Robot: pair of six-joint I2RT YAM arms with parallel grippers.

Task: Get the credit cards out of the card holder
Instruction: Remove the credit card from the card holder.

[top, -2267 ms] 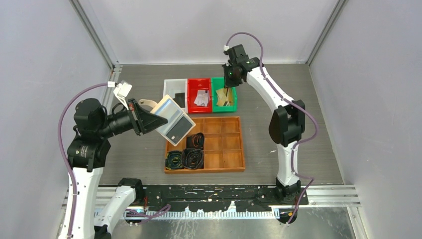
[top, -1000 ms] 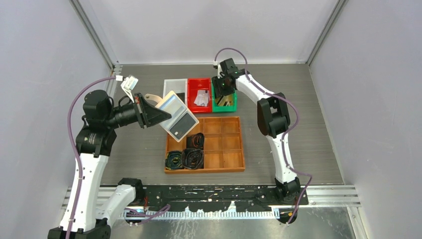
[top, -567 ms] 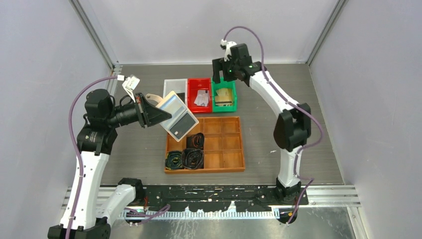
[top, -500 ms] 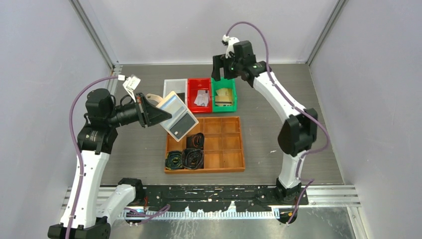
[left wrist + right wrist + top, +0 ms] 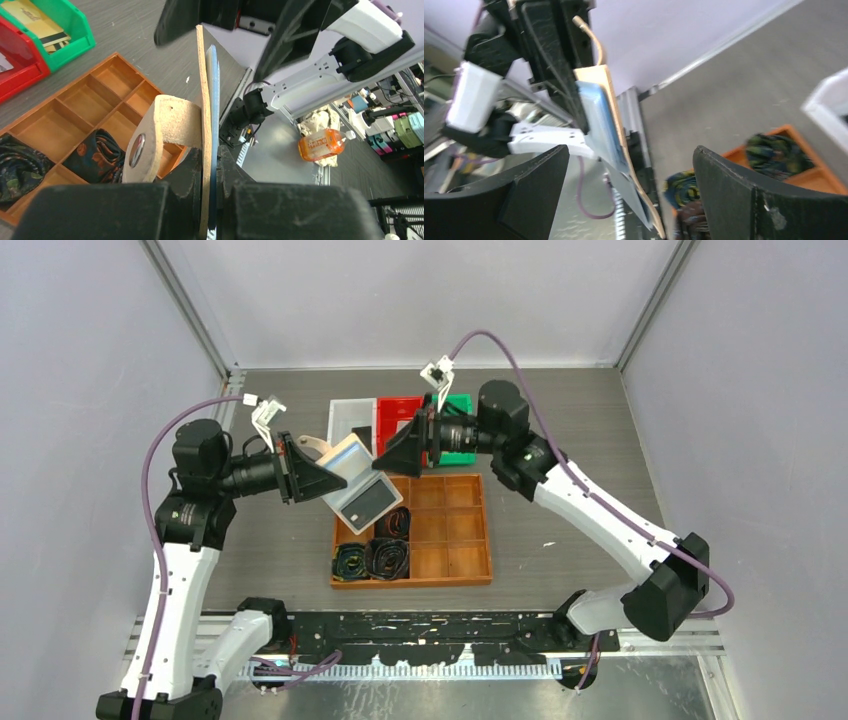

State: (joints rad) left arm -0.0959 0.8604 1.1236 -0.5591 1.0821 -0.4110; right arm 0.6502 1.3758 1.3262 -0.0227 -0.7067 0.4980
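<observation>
- Card holder, a tan folding booklet with pale blue inner pockets, hangs tilted in the air over the far-left corner of the wooden divided tray. Its pocket face is turned towards my right arm.
- My left claw is clamped on its edge. In the left wrist view it pinches cover and pockets together just beside the strap tab.
- My right claw stands wide apart, carrying nothing. It points at the holder from nearby without touching it.
- A gold credit card lies in the green plastic bin, so I judge that I am reaching for the next card.
- A dark rectangle shows in the lower pocket; probably a card, though I cannot be sure.
- Next I need one finger on either side of an exposed card edge, gripping the card alone. Then I pull straight along the pocket mouth while the left side holds firm.
</observation>
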